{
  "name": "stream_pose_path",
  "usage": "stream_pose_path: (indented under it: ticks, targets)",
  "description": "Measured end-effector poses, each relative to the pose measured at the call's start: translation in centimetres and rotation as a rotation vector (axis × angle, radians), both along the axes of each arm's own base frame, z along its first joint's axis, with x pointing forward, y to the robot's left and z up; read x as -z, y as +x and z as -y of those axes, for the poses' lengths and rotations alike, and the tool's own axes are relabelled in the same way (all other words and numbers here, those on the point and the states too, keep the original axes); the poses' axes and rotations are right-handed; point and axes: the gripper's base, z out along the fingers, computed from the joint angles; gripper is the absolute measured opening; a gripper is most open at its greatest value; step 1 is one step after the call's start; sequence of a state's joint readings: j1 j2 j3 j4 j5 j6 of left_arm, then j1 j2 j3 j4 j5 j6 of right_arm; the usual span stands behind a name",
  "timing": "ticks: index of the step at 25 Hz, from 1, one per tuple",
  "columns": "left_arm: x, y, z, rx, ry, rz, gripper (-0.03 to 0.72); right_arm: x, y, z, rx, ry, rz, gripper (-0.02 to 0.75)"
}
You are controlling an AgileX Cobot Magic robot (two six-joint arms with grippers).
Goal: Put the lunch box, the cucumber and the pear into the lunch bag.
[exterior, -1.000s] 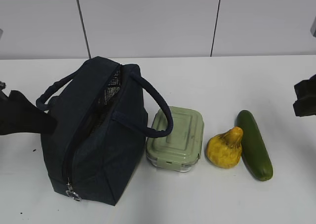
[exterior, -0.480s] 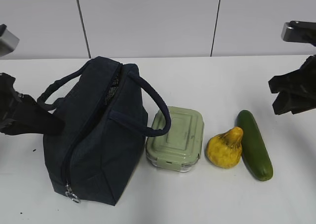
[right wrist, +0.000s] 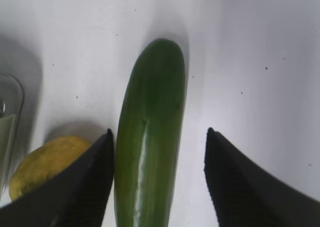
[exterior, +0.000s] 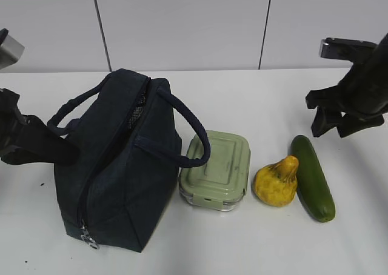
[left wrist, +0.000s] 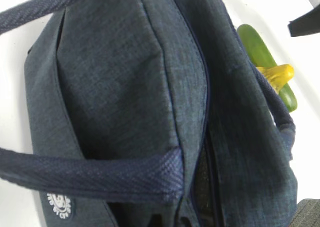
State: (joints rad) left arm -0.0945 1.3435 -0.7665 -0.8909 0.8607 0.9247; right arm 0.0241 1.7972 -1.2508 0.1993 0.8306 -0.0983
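The dark navy lunch bag (exterior: 115, 166) stands at the left, its zip partly open. The sage-green lunch box (exterior: 217, 169) lies right beside it, then the yellow pear (exterior: 276, 181), then the dark green cucumber (exterior: 312, 178). My right gripper (exterior: 333, 129) hovers open just above the cucumber's far end. In the right wrist view its fingers straddle the cucumber (right wrist: 150, 137), gripper (right wrist: 160, 131), with the pear (right wrist: 45, 162) at the left. My left gripper (exterior: 51, 151) presses against the bag's left side; its jaws are hidden. The left wrist view shows the bag (left wrist: 125, 87) with its handle (left wrist: 100, 174).
The white table (exterior: 260, 99) runs back to a grey panelled wall. The bag's right handle (exterior: 197, 139) arches over the lunch box's far left corner. In the left wrist view the cucumber (left wrist: 260, 52) and pear (left wrist: 280, 73) show beyond the bag.
My right arm has come in from the right edge, leftward to above the cucumber's far end. The left arm has shifted slightly at the bag, and the bag's mouth looks narrower.
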Motion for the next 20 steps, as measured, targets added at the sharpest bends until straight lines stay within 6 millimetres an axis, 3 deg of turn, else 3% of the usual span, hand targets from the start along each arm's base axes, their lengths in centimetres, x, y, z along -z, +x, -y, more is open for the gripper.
stream_pose_path:
  ticks: [3,7,12,17,20]
  targets:
    - [0.0,0.0,0.0,0.0,0.0,0.0,-0.013,1.3,1.7,-0.1,-0.003,0.008,-0.041,0.503]
    - [0.0,0.0,0.0,0.0,0.0,0.0,-0.013,2.6,3.6,-0.2,-0.006,0.012,-0.075,0.545]
    - [0.0,0.0,0.0,-0.005,-0.004,0.002,-0.013,4.2,5.0,-0.3,-0.012,0.016,-0.127,0.551]
    - [0.0,0.1,0.0,-0.009,-0.003,0.005,-0.015,6.7,5.2,-0.4,-0.02,0.02,-0.231,0.553]
    - [0.0,0.1,0.0,-0.011,-0.002,0.007,-0.015,7.3,5.1,-0.4,-0.024,0.021,-0.263,0.489]
